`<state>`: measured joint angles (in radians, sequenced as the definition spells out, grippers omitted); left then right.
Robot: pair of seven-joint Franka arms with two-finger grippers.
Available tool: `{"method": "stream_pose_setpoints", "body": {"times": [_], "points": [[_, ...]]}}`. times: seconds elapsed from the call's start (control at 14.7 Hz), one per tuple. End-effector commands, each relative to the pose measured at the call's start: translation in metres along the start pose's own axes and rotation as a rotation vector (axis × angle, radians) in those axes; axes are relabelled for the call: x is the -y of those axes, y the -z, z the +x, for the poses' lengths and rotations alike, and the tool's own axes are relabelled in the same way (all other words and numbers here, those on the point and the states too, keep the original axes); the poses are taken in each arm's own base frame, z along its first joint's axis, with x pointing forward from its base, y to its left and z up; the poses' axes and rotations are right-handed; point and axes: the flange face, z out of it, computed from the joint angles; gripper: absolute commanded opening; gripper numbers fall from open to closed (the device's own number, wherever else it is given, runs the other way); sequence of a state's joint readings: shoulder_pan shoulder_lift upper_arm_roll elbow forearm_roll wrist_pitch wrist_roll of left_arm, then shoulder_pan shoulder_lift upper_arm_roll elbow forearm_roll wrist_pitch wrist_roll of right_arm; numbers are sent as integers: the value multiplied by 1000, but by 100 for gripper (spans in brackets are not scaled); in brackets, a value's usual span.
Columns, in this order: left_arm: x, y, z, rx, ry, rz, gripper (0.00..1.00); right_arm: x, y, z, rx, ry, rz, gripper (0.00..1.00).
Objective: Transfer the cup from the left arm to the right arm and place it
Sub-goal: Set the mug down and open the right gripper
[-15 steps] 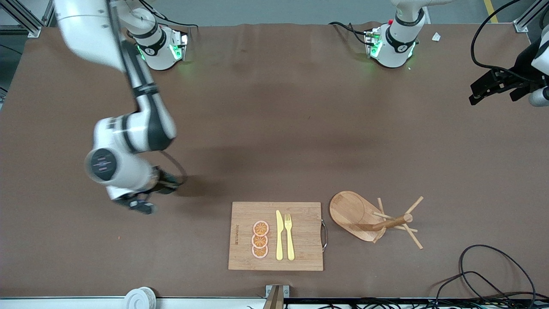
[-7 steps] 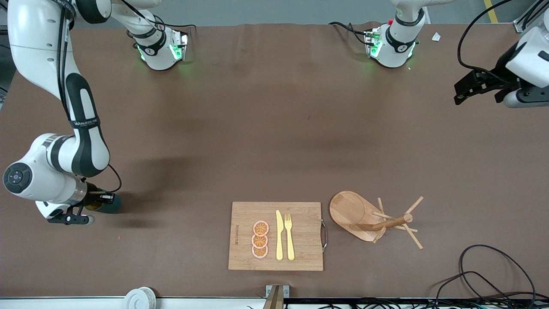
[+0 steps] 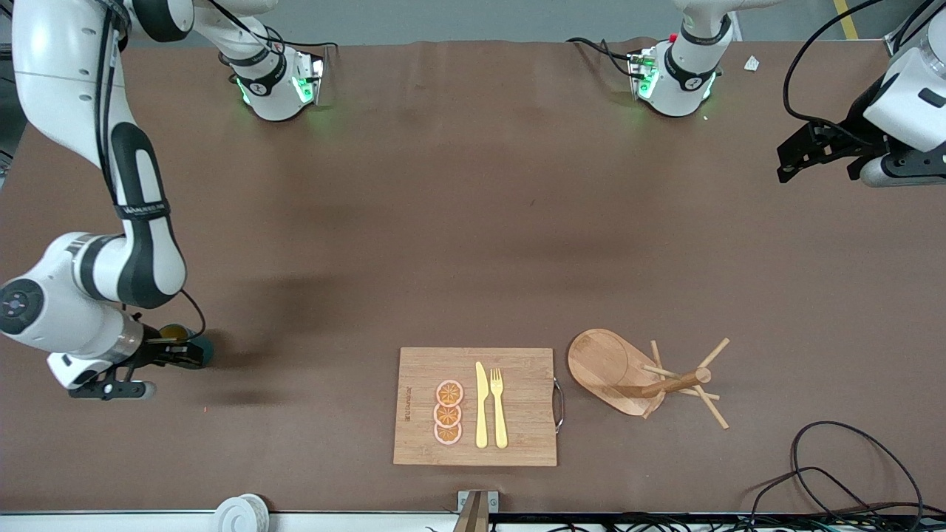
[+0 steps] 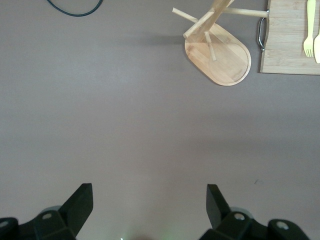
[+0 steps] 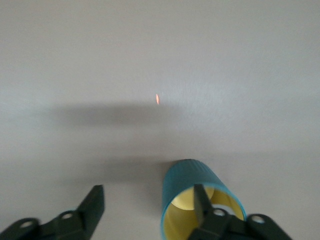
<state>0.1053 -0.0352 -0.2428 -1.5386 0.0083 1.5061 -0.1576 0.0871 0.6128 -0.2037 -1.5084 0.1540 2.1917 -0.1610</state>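
Front view: right pincer (image 3: 177, 353) low beside cup (image 3: 194, 349)

table (image 3: 473, 222): brown mat | floor (image 3: 480, 18): grey, possibly concrete | light: even

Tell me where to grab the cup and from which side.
Probably the wall at the rim of the cup, one finger inside its yellow mouth, one outside, coming from the mouth's side: no handle shows, and the open right gripper faces that mouth. The left gripper waits open over bare table.
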Motion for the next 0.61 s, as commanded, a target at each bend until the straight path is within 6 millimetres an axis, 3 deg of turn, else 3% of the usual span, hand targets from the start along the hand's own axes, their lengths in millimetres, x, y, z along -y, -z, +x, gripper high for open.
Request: {"method": "stream_pose_setpoints", "body": {"times": [0.0,0.27,0.41,0.54], "points": [[3,3,-3,-16,-4,3,100,9,109,-17,-9,34,25,100],[3,2,-3,-16,-6,4,100,13,231,-67,28,57,31,100],[2,3,-3,-18,-7,8,100,10,270,-87,21,55,15,100],[2,3,-3,-18,-6,8,100,6,292,-93,10,63,-6,100]]}}
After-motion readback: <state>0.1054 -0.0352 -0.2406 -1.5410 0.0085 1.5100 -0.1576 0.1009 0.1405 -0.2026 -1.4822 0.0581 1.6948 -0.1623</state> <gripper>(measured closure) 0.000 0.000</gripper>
